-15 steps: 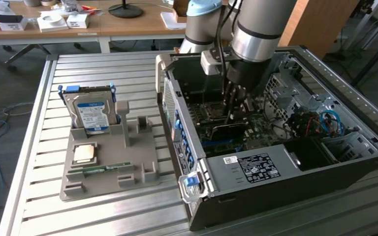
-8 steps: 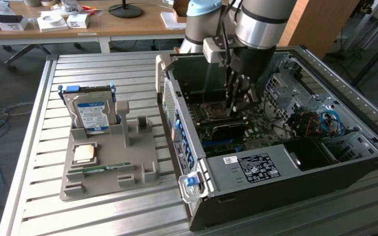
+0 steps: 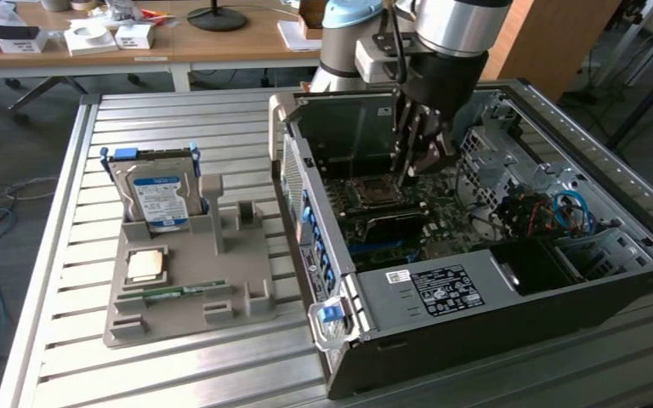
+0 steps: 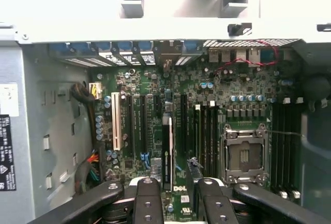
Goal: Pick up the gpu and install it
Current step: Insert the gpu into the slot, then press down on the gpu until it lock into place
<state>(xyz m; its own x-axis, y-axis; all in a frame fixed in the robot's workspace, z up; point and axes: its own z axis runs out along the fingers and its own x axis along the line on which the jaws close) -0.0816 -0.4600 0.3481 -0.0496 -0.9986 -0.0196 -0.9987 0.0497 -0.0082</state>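
Observation:
The gpu (image 3: 386,225) stands black and on edge in a slot of the motherboard (image 4: 232,89), inside the open computer case (image 3: 292,170). From the wrist it appears as a thin dark card (image 4: 167,151) seen edge-on among the expansion slots. My gripper (image 3: 415,168) hangs inside the case a little above the card, apart from it. In the wrist view the gripper (image 4: 177,182) is open, its two black fingers (image 4: 147,198) standing apart with nothing held between them.
On the slatted metal table (image 3: 77,374), toward the exterior view's left of the case, a grey holder (image 3: 190,314) carries a silver hard drive (image 3: 159,197), a processor chip (image 3: 149,265) and a green memory stick (image 3: 173,291). The case's power supply cover (image 3: 440,285) and cables (image 3: 553,212) crowd the interior.

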